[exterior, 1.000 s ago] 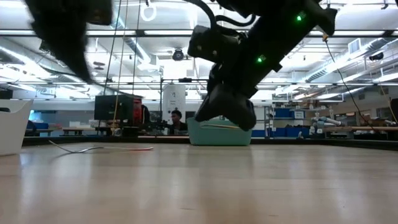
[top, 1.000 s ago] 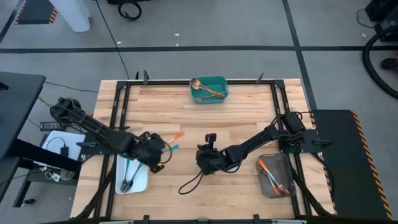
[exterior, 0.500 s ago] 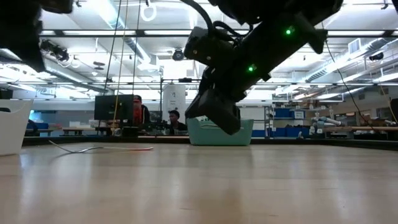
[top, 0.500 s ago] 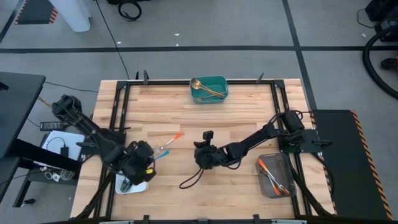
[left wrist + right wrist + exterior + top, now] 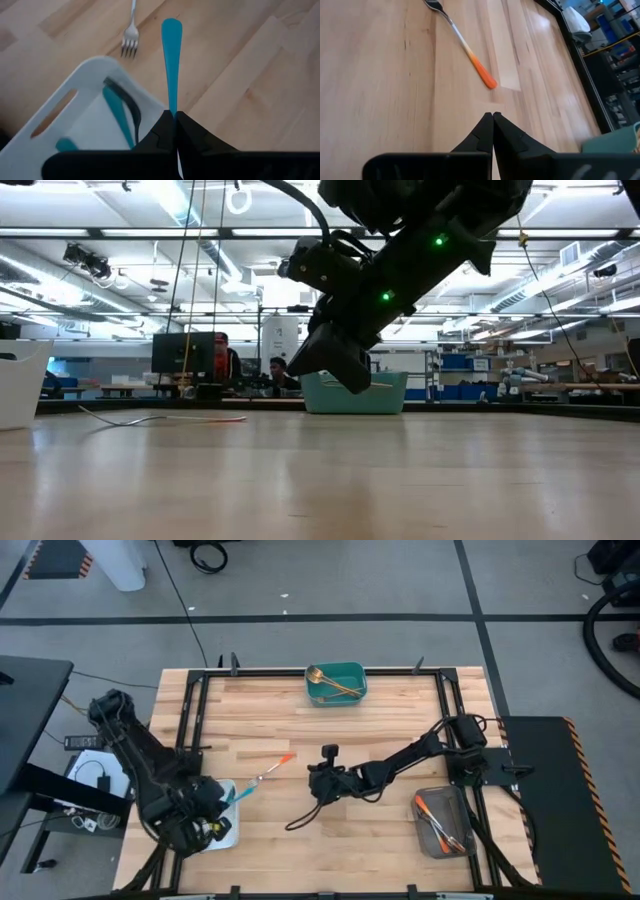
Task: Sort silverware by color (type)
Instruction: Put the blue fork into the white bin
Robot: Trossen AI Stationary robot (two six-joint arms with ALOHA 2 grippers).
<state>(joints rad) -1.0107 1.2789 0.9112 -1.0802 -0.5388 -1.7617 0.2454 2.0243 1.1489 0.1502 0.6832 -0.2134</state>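
Teal, orange and gold on pale wood

Teal-handled utensil over white tray; orange-handled fork on light wooden surface; gold pieces in teal tray.

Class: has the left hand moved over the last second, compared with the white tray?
Yes. The left hand, shut on the teal-handled utensil, has moved from beside the white tray to over it.

Three trays are sitting on the table: one teal tray, one white tray and one grey tray. One orange-handled fork is lying loose on the wood. One blue-handled piece is sticking out from the closed left gripper. At least two more blue pieces are showing in the white tray; the gold and orange pieces in the other trays are overlapping too much to count.
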